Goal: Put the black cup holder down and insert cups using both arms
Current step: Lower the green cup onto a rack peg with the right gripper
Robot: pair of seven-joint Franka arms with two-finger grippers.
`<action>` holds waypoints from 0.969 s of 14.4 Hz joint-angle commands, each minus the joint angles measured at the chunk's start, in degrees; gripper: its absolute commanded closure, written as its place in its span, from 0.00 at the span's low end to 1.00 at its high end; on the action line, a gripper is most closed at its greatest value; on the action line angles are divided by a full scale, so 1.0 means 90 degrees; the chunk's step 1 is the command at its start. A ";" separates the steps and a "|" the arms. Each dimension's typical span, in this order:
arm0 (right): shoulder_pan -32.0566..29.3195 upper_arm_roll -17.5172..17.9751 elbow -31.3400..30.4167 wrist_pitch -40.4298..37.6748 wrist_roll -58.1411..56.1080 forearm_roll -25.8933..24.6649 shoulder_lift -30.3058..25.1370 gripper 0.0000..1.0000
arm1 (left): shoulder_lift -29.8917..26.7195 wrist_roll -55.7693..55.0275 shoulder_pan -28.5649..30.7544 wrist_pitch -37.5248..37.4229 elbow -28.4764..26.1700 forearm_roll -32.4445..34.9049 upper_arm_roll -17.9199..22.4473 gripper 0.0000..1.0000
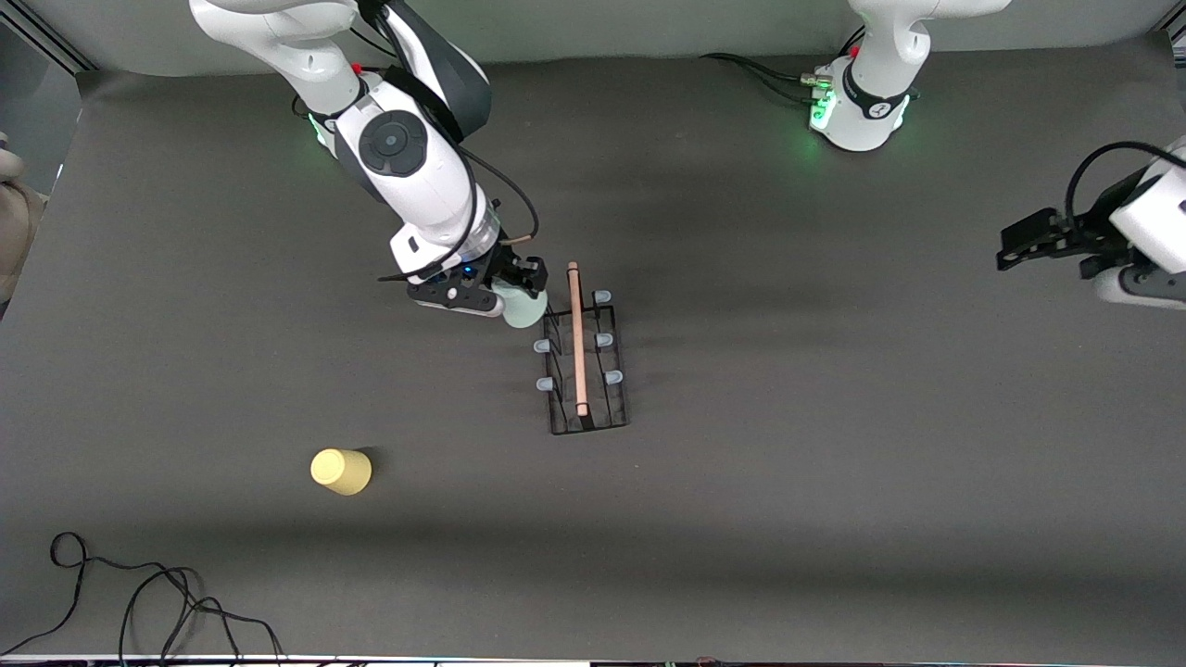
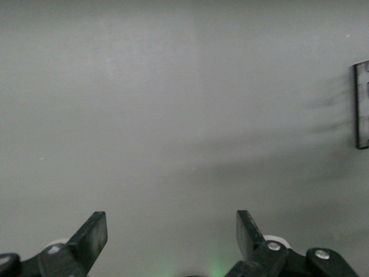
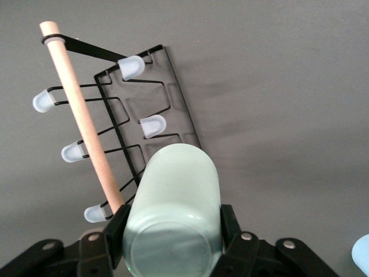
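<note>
Your right gripper (image 1: pixel 519 298) has its jaws clamped on the mint green cup (image 1: pixel 524 308), one jaw on each side of the cup's wall. In the right wrist view the cup (image 3: pixel 173 213) is upside down between the jaws, its flat base facing the camera and its mouth pointing at the rack. It hangs just over the corner of the black cup holder (image 1: pixel 587 357) that lies toward the arm bases and the right arm's end of the desk.

The cup holder stands on the dark desk (image 1: pixel 834 463) near the middle. Seen in the front view, its long side runs roughly from 12 to 6 o'clock. The wooden rod handle (image 1: pixel 577 338) lies along its top, with pale blue pegs sticking out on both sides. No cup sits on any peg you can see.

The yellow cup (image 1: pixel 341 471) stands on the desk, at about 8 o'clock from the holder in the front view, well apart from it and nearer the front camera.

A sliver of a light blue cup (image 3: pixel 361 257) shows at the edge of the right wrist view.

Your left gripper (image 1: pixel 1024 241) waits at the left arm's end of the desk, well apart from the holder, jaws wide apart with nothing between them.
</note>
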 commanded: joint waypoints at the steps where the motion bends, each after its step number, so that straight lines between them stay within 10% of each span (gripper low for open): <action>1: 0.0079 0.0022 0.0210 0.0256 0.0492 -0.0283 0.0334 0.76 | -0.0350 0.0142 -0.0092 -0.0110 -0.0255 0.0372 0.0080 0.00; 11: 0.0313 -0.0056 -0.0122 0.0462 0.0630 -0.0664 0.0521 0.75 | -0.0516 -0.0268 0.0016 -0.0119 -0.0265 0.0314 -0.0213 0.00; 13: 0.0304 -0.0065 -0.0161 0.0462 0.0640 -0.0664 0.0521 0.29 | -0.0545 -0.0268 0.0006 -0.0139 -0.0275 0.0324 -0.0213 0.00; 14: 0.0274 -0.0075 -0.0161 0.0462 0.0630 -0.0664 0.0501 0.24 | -0.0536 -0.0268 0.0006 -0.0139 -0.0275 0.0324 -0.0213 0.00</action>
